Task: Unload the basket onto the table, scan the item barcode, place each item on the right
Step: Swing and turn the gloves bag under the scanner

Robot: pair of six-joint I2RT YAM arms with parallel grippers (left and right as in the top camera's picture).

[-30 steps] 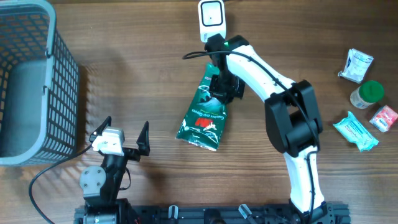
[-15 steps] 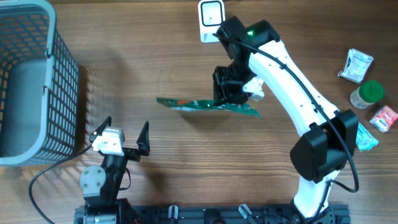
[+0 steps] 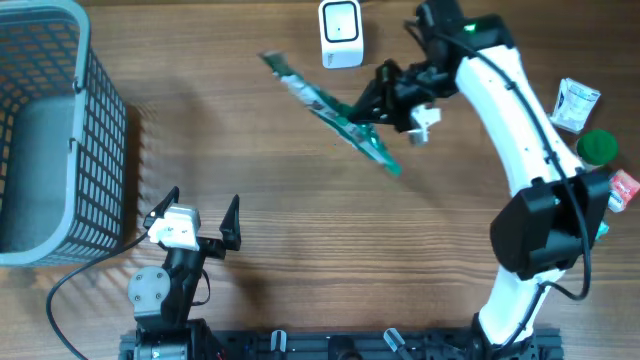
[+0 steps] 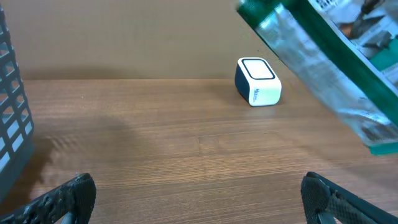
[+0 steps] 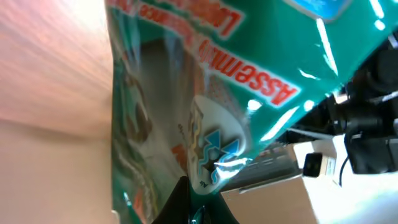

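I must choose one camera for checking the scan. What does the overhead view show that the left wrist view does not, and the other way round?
Only overhead: the right arm gripping the green packet, most of the grey basket, and a white pouch and green-lidded jar at the right edge. Only left wrist: the packet's clear, shiny face and the plain wall behind the table. Both: the packet lifted near the white scanner, and the wooden table.
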